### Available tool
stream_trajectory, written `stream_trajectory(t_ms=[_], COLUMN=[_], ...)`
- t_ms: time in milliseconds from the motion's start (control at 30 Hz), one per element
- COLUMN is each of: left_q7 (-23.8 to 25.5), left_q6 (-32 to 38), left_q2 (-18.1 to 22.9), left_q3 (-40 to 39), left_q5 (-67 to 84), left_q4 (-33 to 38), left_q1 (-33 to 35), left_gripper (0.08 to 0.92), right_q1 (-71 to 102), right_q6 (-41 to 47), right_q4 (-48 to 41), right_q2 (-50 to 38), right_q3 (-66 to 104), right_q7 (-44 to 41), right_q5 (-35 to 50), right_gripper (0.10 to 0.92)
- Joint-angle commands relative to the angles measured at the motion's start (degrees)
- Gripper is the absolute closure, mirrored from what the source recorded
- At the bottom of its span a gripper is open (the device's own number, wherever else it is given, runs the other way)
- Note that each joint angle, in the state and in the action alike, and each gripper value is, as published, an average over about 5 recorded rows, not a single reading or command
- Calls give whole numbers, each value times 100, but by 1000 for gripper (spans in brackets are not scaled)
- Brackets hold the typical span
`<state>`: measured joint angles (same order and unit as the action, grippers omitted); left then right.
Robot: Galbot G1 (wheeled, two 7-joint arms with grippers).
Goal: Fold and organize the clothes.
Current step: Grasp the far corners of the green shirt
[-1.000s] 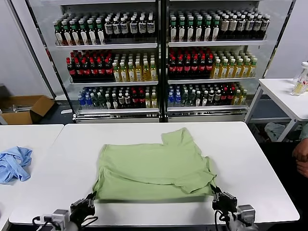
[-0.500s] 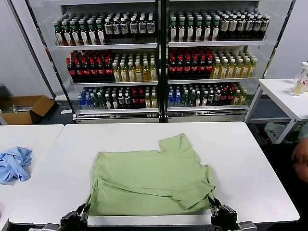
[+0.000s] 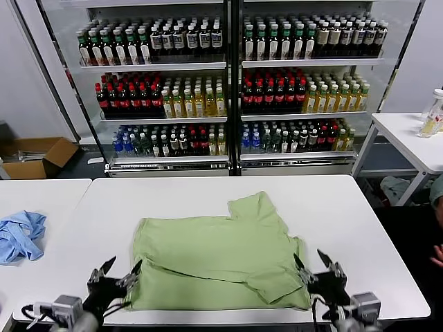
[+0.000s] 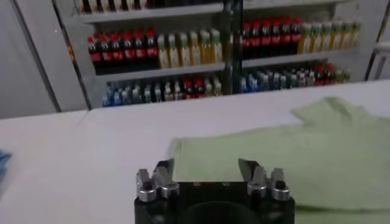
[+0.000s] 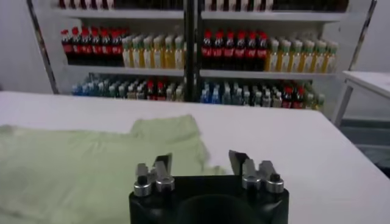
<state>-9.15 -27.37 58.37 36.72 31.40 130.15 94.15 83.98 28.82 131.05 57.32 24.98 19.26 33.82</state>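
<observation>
On the white table [image 3: 360,228] in front of the robot, the light green shirt [image 3: 218,259] lies folded over on itself, with its lower part doubled up into a flat band along the near edge. One short sleeve [image 3: 255,206] points toward the far side of the table; a second fold of fabric lies on the shirt's right near corner. The shirt's printed front is not visible.

The left gripper [image 3: 115,271] stands at the near left corner of the shirt, just beside the fabric edge. Its fingers are spread wide and hold nothing. In the left wrist view the left gripper [image 4: 207,171] shows both fingertips apart, with the shirt [image 4: 304,152] lying beyond them on the tabletop.

The right gripper [image 3: 312,262] stands at the near right corner of the shirt, over the fabric edge. Its fingers are likewise spread wide and empty. In the right wrist view the right gripper [image 5: 201,163] shows the same gap, with the shirt [image 5: 85,164] flat on the table ahead of it.

A crumpled blue garment [image 3: 19,234] lies on the neighbouring table [image 3: 48,197] to the left. Behind both tables stands a shelving unit [image 3: 232,90] stocked with rows of bottles. A cardboard box [image 3: 33,155] sits on the floor at far left.
</observation>
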Motion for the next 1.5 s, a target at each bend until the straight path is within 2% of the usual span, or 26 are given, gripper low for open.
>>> stream_trajectory(t_ms=[33, 233, 467, 733, 967, 1267, 1500], left_q7=[488, 719, 918, 1337, 1639, 1769, 1802], left_q6=[238, 10, -123, -177, -295, -272, -125], left_q2=[-383, -714, -698, -660, -616, -541, -509], left_q3=[-232, -744, -1371, -1634, -1648, -1645, -1727], left_q5=[378, 611, 544, 453, 269, 234, 164], left_q4=[-1275, -2300, -3293, -4237, -4576, -4593, -4642], left_q1=[-1681, -2767, -3535, -4096, -4199, -4144, -4180], left_gripper=[213, 178, 177, 177, 177, 177, 177], right_q1=[-1872, -3703, -4689, -5335, -5457, -5349, -5293], right_q6=[332, 434, 433, 425, 256, 92, 88], right_q4=[-1035, -2507, -3791, -5084, -5869, -6045, -6178], right_q2=[69, 365, 835, 1389, 1761, 1780, 1877], right_q3=[-450, -1358, -2077, -2430, -2506, -2349, -2190], right_q7=[-10, 57, 24, 2, -151, -380, -327], right_q5=[393, 503, 469, 392, -148, -363, -126], right_gripper=[224, 203, 203, 203, 203, 203, 203])
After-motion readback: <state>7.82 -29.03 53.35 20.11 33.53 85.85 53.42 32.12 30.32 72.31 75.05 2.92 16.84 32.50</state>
